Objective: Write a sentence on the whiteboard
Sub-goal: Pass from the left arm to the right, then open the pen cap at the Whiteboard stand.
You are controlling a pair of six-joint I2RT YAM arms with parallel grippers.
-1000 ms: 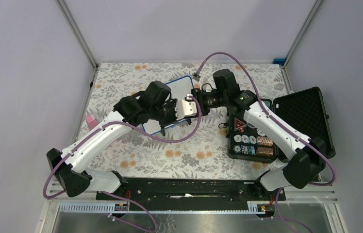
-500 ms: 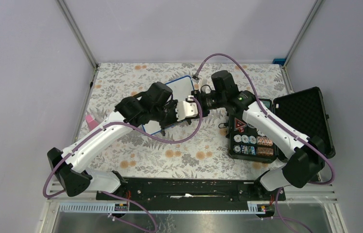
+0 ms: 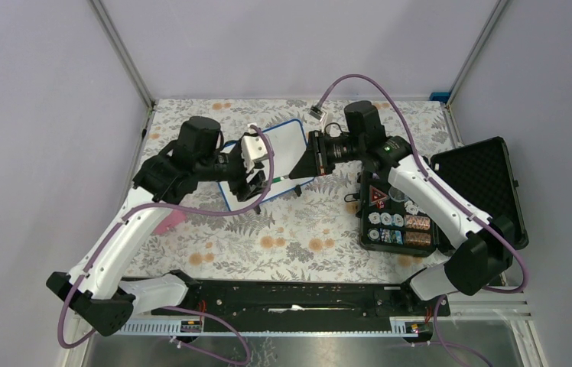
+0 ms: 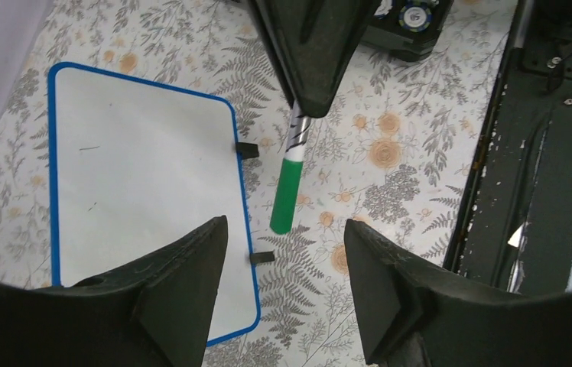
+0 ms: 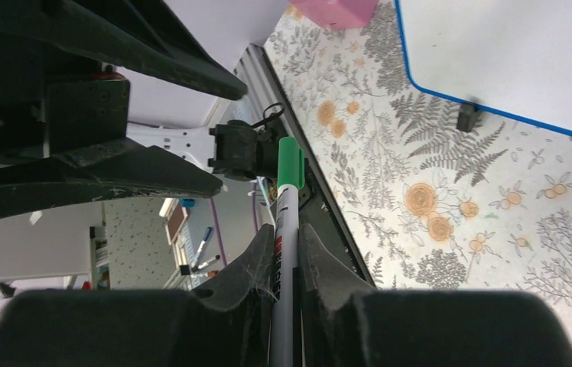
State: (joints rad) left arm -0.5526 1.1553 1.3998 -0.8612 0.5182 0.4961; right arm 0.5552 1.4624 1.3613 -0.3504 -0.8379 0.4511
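- Left arm has swung back to the left. Its gripper [image 4: 284, 237] has drawn away from the right one and now stands well open and empty, above the near edge of the whiteboard [image 4: 145, 183].
- Right gripper [image 5: 287, 237] is clamped tight on the marker [image 4: 287, 191], whose green cap points left toward the left gripper.
- Whiteboard lies flat on the floral cloth [image 4: 390, 153] at the far middle, left of the open case [image 3: 474, 176], and bears only a couple of faint marks.
- Marker hangs by the board's near edge.

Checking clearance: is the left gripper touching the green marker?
Apart. Left wrist view: tablecloth shows between the left gripper's open fingers and the marker, held by right gripper.
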